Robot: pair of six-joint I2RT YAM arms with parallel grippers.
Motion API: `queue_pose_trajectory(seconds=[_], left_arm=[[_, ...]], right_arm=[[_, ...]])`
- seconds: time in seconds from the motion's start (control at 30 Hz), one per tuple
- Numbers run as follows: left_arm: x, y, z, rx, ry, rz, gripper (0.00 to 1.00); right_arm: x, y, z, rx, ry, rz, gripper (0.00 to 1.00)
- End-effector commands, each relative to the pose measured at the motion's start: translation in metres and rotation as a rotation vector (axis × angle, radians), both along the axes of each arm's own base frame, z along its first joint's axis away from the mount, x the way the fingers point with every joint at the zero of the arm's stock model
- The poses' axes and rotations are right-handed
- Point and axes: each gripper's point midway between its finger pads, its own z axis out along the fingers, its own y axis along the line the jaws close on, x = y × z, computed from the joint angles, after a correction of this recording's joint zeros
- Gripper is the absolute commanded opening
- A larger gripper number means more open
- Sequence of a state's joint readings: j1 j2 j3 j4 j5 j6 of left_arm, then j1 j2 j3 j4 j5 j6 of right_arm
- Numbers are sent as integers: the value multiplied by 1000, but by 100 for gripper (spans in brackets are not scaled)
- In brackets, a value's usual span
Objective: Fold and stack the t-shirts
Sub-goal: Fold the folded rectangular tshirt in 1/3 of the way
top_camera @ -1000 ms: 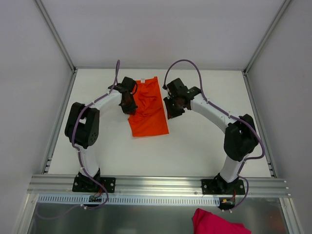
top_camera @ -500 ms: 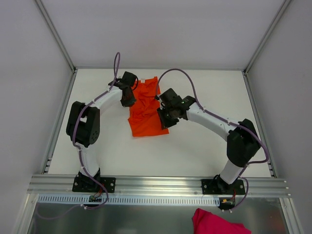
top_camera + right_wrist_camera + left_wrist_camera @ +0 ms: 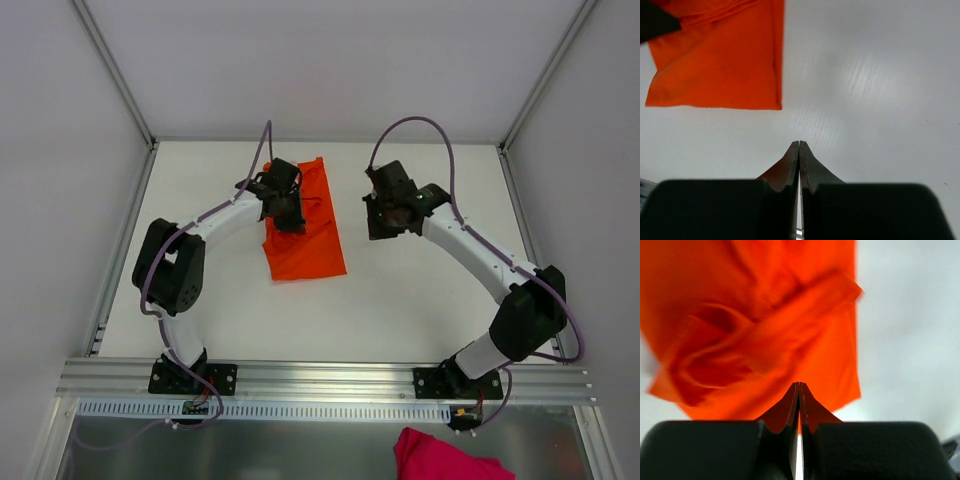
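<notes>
The right gripper (image 3: 386,224) is drawing back from the orange t-shirt (image 3: 310,250) toward 3 o'clock, its fingers now closing on nothing, so this fold is probably finishing. The shirt is lying as a narrow strip on the desk (image 3: 430,300), toward 11 o'clock from its middle. The left gripper (image 3: 289,212) is hovering over the shirt's far part with closed fingers; the blur is hiding whether they are pinching cloth.

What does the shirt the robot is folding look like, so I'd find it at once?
Look at the white table: the t-shirt lies on its far half, left of centre, partly under the left gripper. It is bright orange, a rumpled oblong, unlike the pink cloth past the metal rail.
</notes>
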State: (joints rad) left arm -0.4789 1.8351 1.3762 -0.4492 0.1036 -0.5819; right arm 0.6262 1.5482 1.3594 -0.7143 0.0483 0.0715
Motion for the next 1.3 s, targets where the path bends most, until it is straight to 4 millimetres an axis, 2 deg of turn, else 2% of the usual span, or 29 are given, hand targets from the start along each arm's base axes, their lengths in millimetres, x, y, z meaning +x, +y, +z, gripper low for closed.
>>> queue_pose_trajectory(seconds=[0.0,0.07,0.13,0.27,0.43,0.5,0.73,0.97,1.13,1.23,1.27], left_arm=[[-22,-46,3,-45,10,-167,0],[-25,-55,-1,-36,24,-183,0],[-29,-58,-14,-23,63,-181,0],[-31,-48,-31,37,97,-160,0],[-25,-32,-42,135,90,-118,0],[-21,-27,-41,159,75,-96,0],[-4,-1,-51,237,98,19,0],[35,22,-39,226,64,96,0],[46,35,-48,243,88,132,0],[49,39,-51,265,91,165,0],[57,35,-45,254,70,168,0]], right_arm=[[11,-27,39,-24,-71,-104,1],[17,-33,46,-29,-80,-120,1],[18,-38,54,-27,-98,-129,1],[18,-44,66,-17,-122,-144,1],[12,-50,63,-31,-118,-131,1],[6,-50,55,-33,-100,-125,1],[-16,-48,34,12,-37,-104,1],[-40,-52,22,20,-4,-110,1],[-46,-56,36,26,-42,-76,1],[-46,-48,52,50,-67,2,1],[-48,-41,56,80,-63,36,1]])
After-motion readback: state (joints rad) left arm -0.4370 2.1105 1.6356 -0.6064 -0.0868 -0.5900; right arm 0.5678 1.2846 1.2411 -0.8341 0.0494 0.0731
